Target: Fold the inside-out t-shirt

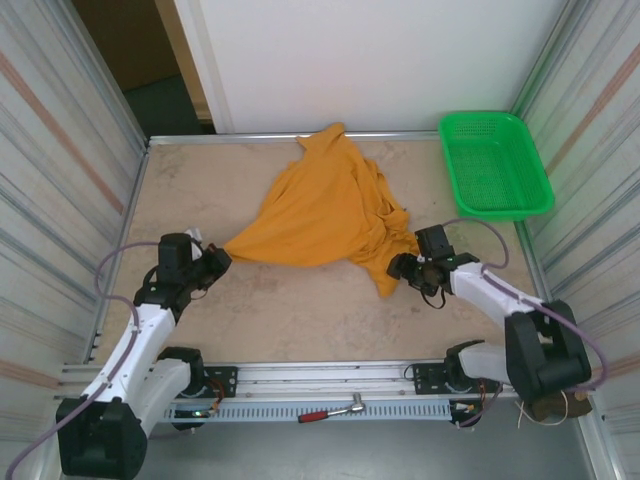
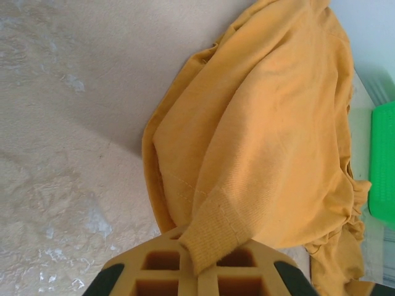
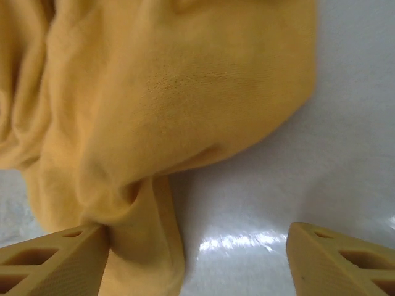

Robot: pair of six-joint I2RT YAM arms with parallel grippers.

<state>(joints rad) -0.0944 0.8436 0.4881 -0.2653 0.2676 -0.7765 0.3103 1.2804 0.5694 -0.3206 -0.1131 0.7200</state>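
- Mustard-orange t-shirt (image 1: 325,205) in a crumpled heap on the middle of the desk (image 1: 300,310), with one end up at the far edge.
- Folds and bumps all over, plain orange on every part in sight.
- Left end effector (image 1: 222,252) at the near left tip of the cloth, squeezed tight on a ribbed cuff of the t-shirt.
- In the left wrist view, that cuff pinched between the two tan fingers (image 2: 154,271).
- Cloth drawn out into a point at that end effector.
- Right end effector (image 1: 398,268) at the near right side of the heap, low over the desk, with its fingers spread wide apart.
- In the right wrist view, one finger (image 3: 55,259) touching a trailing strip of cloth, the other well off over bare desk, nothing clamped between them.
- Green plastic basket (image 1: 495,165) in the far right corner of the desk, near the t-shirt but not touching it.
- Red-handled wrench (image 1: 330,411) on the metal rail at the near edge, between the two arm bases.
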